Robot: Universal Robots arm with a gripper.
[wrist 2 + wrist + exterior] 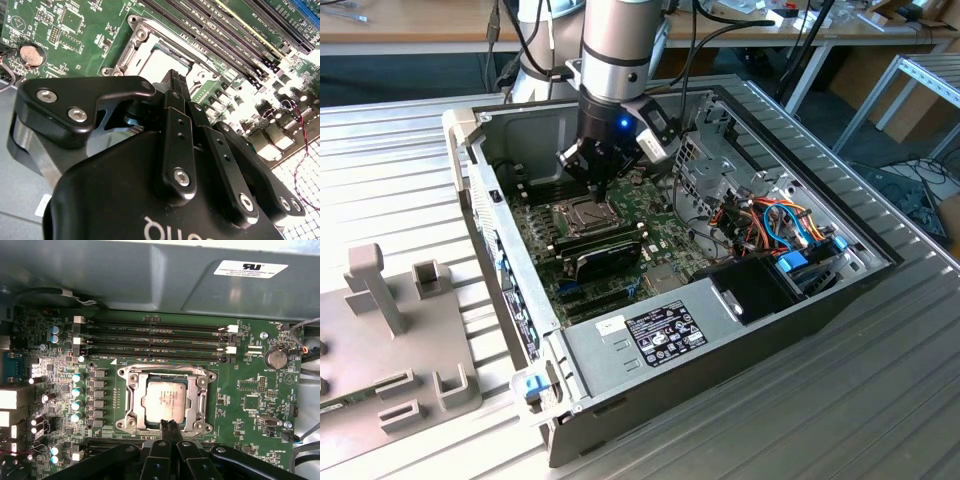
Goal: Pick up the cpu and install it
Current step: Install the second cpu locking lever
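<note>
A: Any print legible?
B: Only some large white letters on the gripper. White sticker (250,268) on case wall (150,285), black label (665,335) on power supply (605,355), silkscreen on motherboard (245,372): all too small to read.

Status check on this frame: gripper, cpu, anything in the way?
Gripper shut, empty, poised over the socket's edge. Cpu lies flat in the open socket. Nothing in the way.
</note>
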